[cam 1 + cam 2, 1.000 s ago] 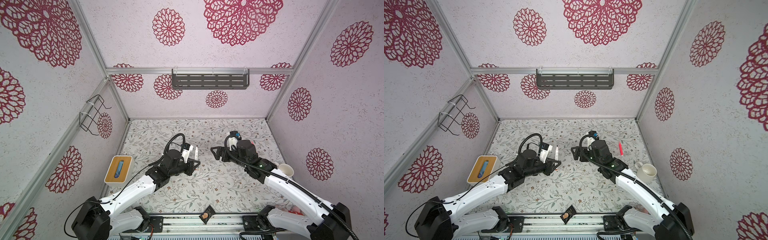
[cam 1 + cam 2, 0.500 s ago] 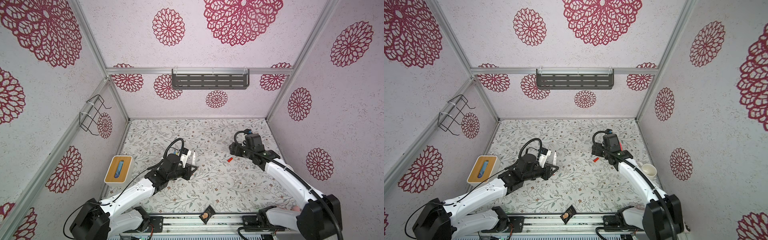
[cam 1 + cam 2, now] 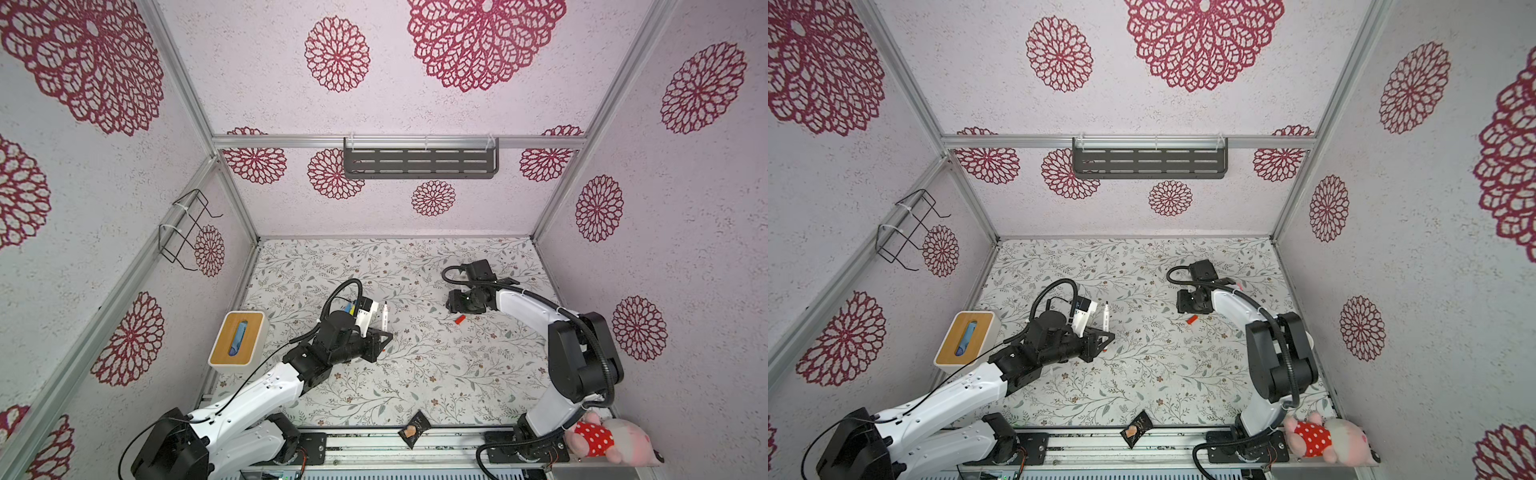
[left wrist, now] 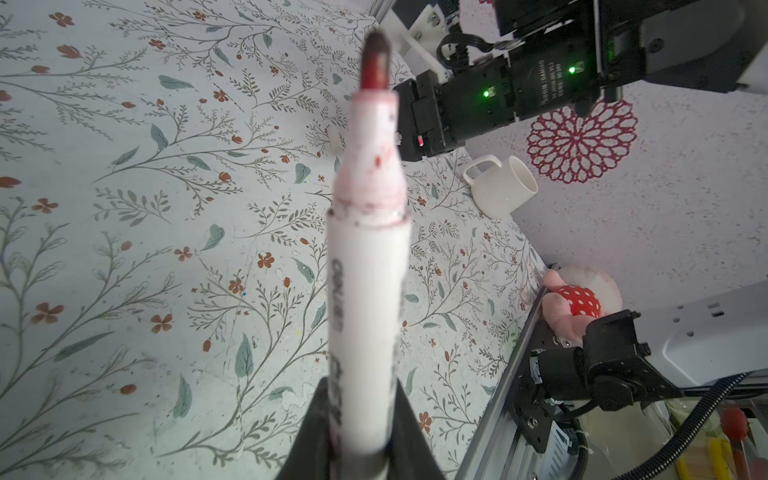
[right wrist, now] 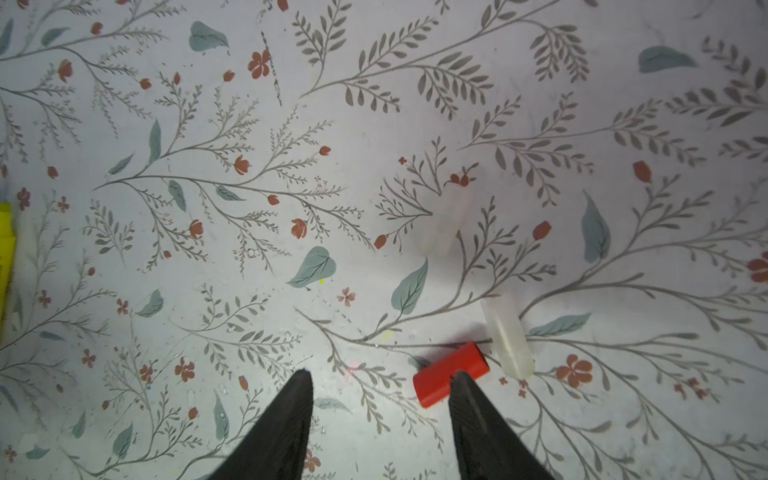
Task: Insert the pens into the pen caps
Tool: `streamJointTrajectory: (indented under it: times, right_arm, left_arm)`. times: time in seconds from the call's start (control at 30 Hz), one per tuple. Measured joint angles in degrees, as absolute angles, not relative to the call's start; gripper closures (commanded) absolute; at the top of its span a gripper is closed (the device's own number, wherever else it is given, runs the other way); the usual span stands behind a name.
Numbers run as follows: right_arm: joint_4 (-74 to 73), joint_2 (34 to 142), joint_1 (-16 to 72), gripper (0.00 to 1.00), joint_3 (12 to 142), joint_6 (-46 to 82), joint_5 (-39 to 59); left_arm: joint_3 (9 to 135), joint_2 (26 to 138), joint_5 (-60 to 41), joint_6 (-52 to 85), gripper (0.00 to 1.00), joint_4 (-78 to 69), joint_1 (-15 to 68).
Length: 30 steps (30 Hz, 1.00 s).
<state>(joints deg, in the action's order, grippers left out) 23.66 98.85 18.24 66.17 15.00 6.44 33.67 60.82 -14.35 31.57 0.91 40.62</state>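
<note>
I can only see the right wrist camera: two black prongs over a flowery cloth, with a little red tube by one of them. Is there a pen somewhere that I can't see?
Observer: Yes. The left gripper is shut on a white pen. It is uncapped and has a dark red tip.
Visitor: Is anything else on the table outside my picture?
Observer: A white mug sits on the cloth close to the right wall.
Visitor: And over on the other side?
Observer: A wood-topped white box stands against the left wall, beside the left arm.
</note>
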Motion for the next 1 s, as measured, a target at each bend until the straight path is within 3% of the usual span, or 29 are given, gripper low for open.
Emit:
streamJointTrajectory:
  times: [1.0]
  right_arm:
    - [25.78, 105.06, 18.13, 0.46, 66.06, 10.15, 5.21]
  left_arm:
    - [32.27, 57.71, -13.23, 31.77, 1.00, 1.21, 40.62]
